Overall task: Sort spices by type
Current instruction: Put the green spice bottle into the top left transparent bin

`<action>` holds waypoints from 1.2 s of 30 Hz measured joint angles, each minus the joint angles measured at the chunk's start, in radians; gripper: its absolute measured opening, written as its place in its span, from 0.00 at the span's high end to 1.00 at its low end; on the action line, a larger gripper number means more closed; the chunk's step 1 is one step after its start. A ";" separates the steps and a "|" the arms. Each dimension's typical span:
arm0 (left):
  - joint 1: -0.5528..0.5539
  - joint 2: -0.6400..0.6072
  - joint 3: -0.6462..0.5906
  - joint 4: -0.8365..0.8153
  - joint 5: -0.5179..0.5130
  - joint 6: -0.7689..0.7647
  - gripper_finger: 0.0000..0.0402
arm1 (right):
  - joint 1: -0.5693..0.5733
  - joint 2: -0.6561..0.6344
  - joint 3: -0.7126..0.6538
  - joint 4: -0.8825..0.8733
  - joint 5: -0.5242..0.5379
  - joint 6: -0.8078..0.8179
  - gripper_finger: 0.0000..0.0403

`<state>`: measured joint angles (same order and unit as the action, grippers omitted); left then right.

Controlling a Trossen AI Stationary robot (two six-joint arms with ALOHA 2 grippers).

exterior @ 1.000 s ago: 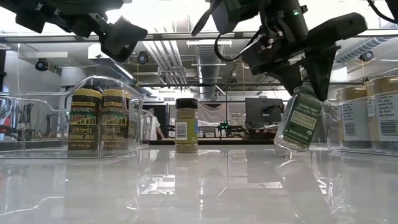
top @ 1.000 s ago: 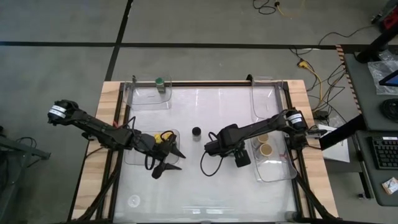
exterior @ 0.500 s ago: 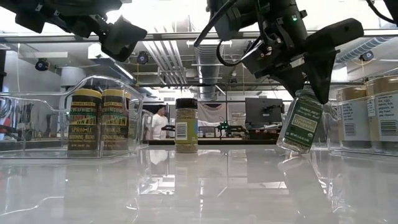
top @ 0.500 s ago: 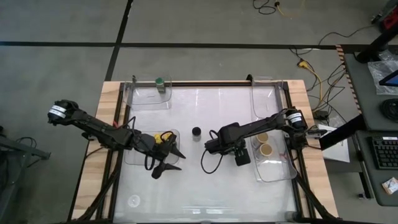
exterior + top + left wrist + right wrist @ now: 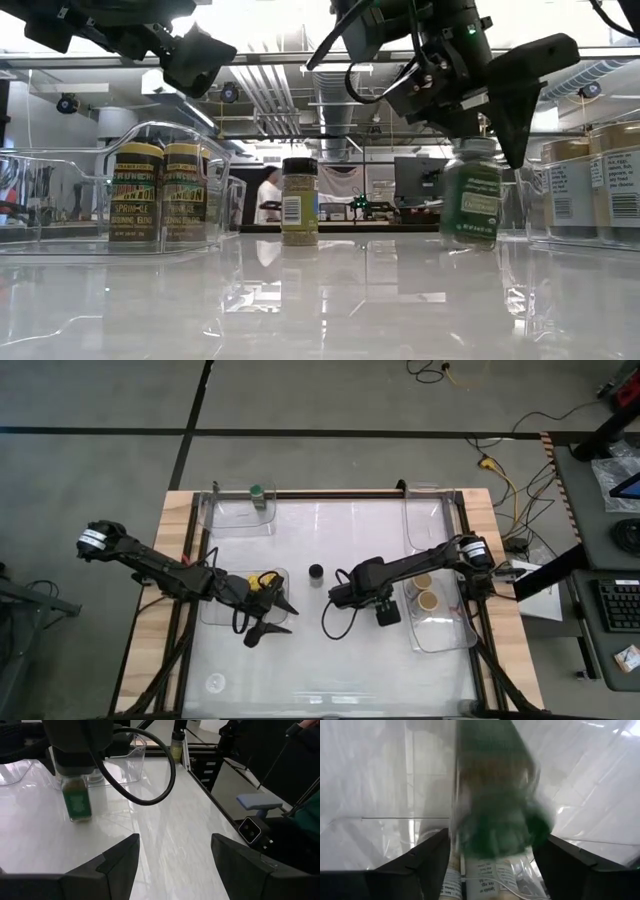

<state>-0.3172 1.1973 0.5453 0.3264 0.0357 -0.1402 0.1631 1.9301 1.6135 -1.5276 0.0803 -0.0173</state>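
We see a small clear jar with a green lid and green label (image 5: 470, 195) standing upright on the white tabletop, just beside the right-hand clear tray holding two tan-lidded jars with pale labels (image 5: 428, 591). Two jars with yellow lids and dark yellow-lettered labels (image 5: 155, 192) stand upright side by side, touching, inside the left clear tray. A lone black-lidded jar of tan spice with a white label (image 5: 299, 201) stands upright near the table's middle. Another green-lidded jar (image 5: 257, 494) stands in the far left tray.
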 joint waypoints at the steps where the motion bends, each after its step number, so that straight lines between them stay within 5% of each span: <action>1: 0.000 0.000 0.000 0.000 0.000 0.000 0.42 | 0.000 0.000 0.001 0.000 0.000 0.006 0.33; 10: 0.000 0.007 0.000 0.050 -0.016 0.001 0.42 | 0.026 -0.059 0.100 0.001 0.006 0.071 0.22; 18: 0.002 0.159 0.021 0.285 -0.107 0.023 0.42 | 0.096 -0.301 0.030 0.168 0.181 0.209 0.23; 26: 0.108 0.338 0.300 0.124 -0.188 0.035 0.28 | 0.200 -0.518 -0.105 0.406 0.261 0.264 0.26; 36: 0.164 0.623 0.571 0.088 -0.193 0.054 0.17 | 0.410 -0.639 -0.343 0.457 0.418 0.429 0.19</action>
<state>-0.1528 1.8202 1.1163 0.4144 -0.1574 -0.0866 0.5734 1.2912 1.2706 -1.0709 0.4981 0.4116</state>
